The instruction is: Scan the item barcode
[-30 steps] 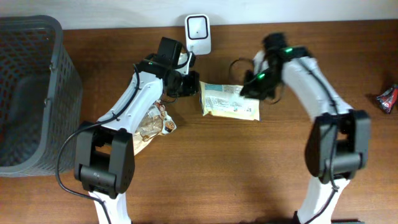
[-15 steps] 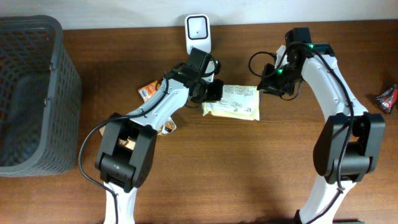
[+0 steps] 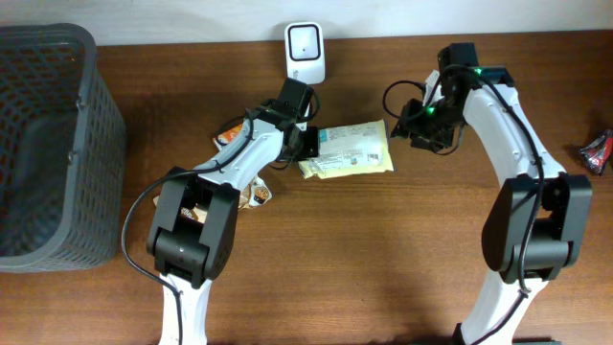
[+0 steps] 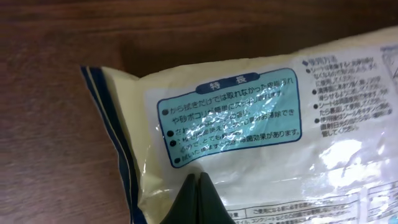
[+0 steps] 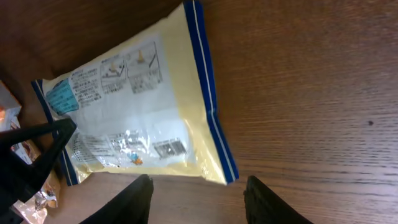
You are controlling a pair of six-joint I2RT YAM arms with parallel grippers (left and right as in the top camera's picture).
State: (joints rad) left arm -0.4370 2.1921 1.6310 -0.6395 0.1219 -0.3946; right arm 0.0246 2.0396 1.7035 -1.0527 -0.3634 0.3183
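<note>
The item is a cream-yellow packet (image 3: 350, 150) with blue edge stripes, lying printed side up on the table in front of the white scanner (image 3: 305, 41). A small barcode (image 5: 169, 148) shows on its face. My left gripper (image 3: 308, 144) is shut, and its closed tips (image 4: 198, 180) rest on the packet (image 4: 249, 124) near its left end with nothing between them. My right gripper (image 3: 419, 129) stands open a little to the right of the packet. In the right wrist view its fingers (image 5: 138, 200) straddle bare wood just short of the packet's corner (image 5: 227, 174).
A dark grey basket (image 3: 48, 144) fills the left side. Snack packets lie under my left arm: an orange one (image 3: 228, 140) and a crinkled one (image 3: 257, 195). A red and black wrapper (image 3: 599, 151) sits at the right edge.
My right gripper let go of the packet, drew back to the right and opened wider. My shut left gripper came onto the packet's left end, and the packet has swung, its right end toward the back.
</note>
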